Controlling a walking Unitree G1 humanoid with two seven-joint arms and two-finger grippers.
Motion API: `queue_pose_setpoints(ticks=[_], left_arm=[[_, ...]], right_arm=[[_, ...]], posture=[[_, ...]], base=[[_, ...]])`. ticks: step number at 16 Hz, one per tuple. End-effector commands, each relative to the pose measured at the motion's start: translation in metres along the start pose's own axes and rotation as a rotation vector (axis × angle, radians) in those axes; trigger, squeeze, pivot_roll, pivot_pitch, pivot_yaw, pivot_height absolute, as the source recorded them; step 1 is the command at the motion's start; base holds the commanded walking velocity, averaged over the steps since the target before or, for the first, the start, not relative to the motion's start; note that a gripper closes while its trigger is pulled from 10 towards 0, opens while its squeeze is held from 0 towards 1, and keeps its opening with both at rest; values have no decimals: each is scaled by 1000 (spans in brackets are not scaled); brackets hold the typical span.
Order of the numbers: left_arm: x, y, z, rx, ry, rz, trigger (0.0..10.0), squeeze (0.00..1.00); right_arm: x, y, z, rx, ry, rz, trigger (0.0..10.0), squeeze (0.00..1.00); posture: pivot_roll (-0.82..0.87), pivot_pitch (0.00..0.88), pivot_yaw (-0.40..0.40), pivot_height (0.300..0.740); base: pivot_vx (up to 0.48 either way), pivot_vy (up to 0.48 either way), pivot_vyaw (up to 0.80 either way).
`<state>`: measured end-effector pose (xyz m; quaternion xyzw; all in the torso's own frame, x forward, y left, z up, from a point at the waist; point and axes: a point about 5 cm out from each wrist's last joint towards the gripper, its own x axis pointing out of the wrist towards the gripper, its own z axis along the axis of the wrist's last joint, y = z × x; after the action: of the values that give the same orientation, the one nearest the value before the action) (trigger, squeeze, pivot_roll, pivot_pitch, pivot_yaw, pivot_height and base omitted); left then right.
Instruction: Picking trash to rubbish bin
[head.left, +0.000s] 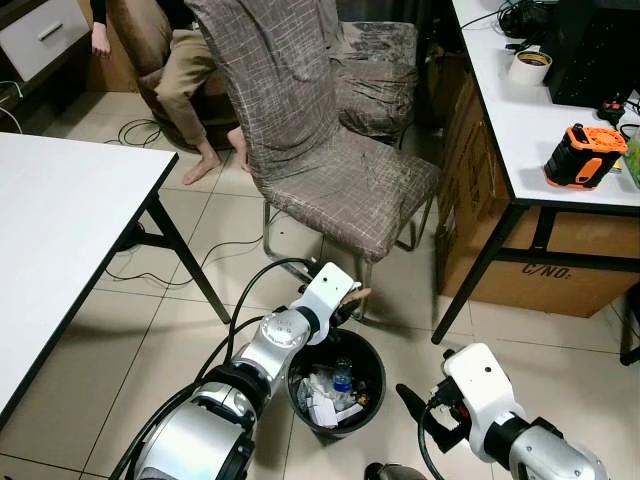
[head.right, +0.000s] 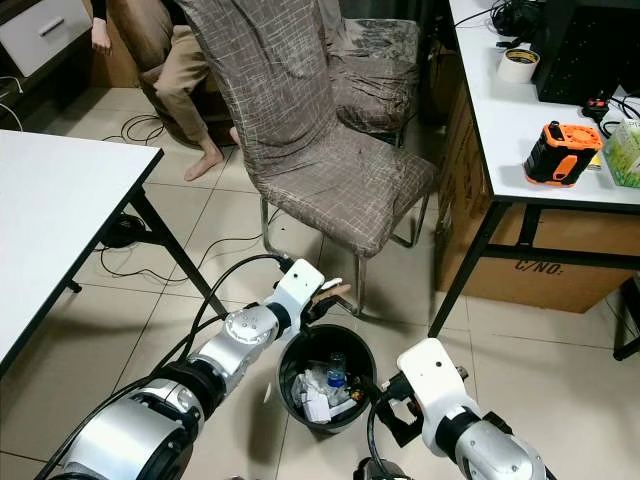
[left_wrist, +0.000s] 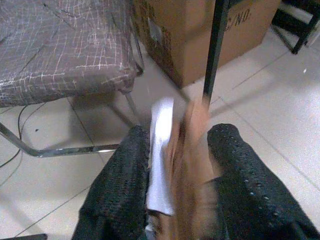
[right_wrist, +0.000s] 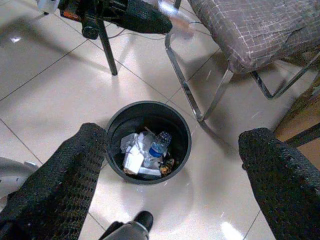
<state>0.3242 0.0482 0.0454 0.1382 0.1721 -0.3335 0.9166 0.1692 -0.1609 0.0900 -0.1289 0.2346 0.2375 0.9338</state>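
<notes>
A black round rubbish bin (head.left: 318, 424) stands on the tiled floor, holding crumpled paper and a small plastic bottle (head.left: 343, 376). My left gripper (head.left: 349, 298) hangs over the bin's far rim, opening to let a piece of trash drop. In the left wrist view that trash is a white paper scrap (left_wrist: 161, 160) with a blurred tan piece (left_wrist: 192, 150) between the black fingers (left_wrist: 125, 175). My right gripper (head.left: 425, 415) is low, just right of the bin, open with nothing in it. In the right wrist view the bin's rim (right_wrist: 113, 131) lies between its spread fingers (right_wrist: 75, 170).
A chair (head.left: 330, 170) with a grey-brown cover stands right behind the bin, its chrome legs (right_wrist: 192, 100) close to the rim. White table (head.left: 60, 220) at left, desk (head.left: 520, 120) with an orange tool (head.left: 582, 155) at right, cardboard box (head.left: 560, 260) beneath. A person's legs (head.left: 190, 90) at the back; cables (head.left: 150, 270) on the floor.
</notes>
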Motion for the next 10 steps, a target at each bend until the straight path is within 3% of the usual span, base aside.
queue_pose_setpoints(ticks=[1,8,9,10], left_arm=[[0,2,2,-8,-5,-7,10000,1000],[-2,3,-4,-98,-11,12,10000,1000],[-6,9,-6,-148,-40,38,10000,0],[-11,17,-11,-211,-60,77,10000,0]], right_arm=[[-1,-1,-2,11,14,-9,10000,0],[2,-2,-4,6,17,-20,10000,0],[7,-3,-4,4,9,-53,10000,0],[13,-6,-4,4,-8,-112,10000,0]], posture=[[-256,119,69,740],[-234,93,63,740],[-218,77,63,740],[-204,66,64,740]], base=[[0,0,0],[0,0,0],[0,0,0],[0,0,0]])
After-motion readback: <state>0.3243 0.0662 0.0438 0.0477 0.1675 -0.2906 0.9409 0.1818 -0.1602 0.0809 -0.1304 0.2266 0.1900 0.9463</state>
